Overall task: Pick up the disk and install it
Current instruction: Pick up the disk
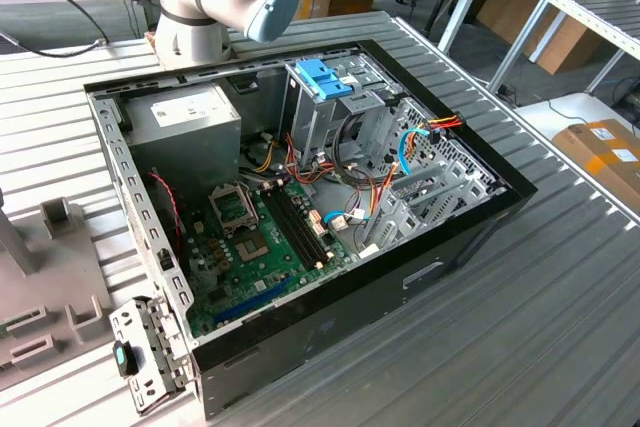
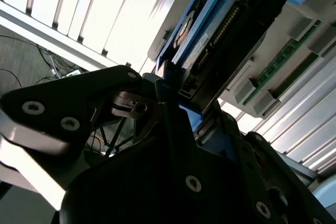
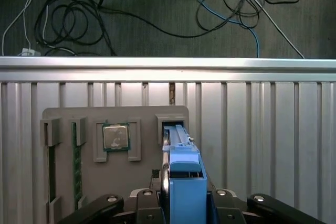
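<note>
Pick-up step: the gripper (image 3: 184, 198) is clamped on the upright disk (image 3: 182, 163) at its holder (image 3: 68, 116) slot; clearing it calls for a straight pull.

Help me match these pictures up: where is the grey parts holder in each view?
Exterior view: the holder sits on the table at the exterior view's left edge, beside the computer case.
First wrist view: the holder lies beneath the disk, carrying a processor chip.
Second wrist view: the holder is beyond the disk.
Shared landmark: the ribbed table.
</note>
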Available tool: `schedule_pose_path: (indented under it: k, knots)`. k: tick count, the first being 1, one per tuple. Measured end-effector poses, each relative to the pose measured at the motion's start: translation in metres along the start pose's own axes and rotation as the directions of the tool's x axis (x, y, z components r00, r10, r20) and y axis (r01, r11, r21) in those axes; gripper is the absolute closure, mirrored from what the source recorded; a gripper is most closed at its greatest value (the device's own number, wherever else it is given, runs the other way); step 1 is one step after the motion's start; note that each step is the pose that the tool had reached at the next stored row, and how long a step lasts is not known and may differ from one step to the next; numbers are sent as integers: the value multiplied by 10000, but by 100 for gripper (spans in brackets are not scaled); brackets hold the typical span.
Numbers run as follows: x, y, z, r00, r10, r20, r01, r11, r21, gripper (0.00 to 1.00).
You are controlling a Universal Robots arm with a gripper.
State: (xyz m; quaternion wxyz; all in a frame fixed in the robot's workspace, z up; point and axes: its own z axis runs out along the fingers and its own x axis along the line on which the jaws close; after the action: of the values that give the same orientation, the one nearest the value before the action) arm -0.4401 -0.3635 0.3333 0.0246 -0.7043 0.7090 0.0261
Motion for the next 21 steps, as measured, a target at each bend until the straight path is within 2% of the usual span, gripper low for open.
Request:
schedule_pose_path:
  k: [4,7,12,21]
  knots:
    - [-6,-2,-81,10000,0,0,0,10000,0,63]
    - [-12,-5,-171,10000,0,1,0,10000,1,63]
    - [-17,-6,-232,10000,0,0,0,10000,0,63]
    - [-21,-6,-292,10000,0,0,0,10000,0,63]
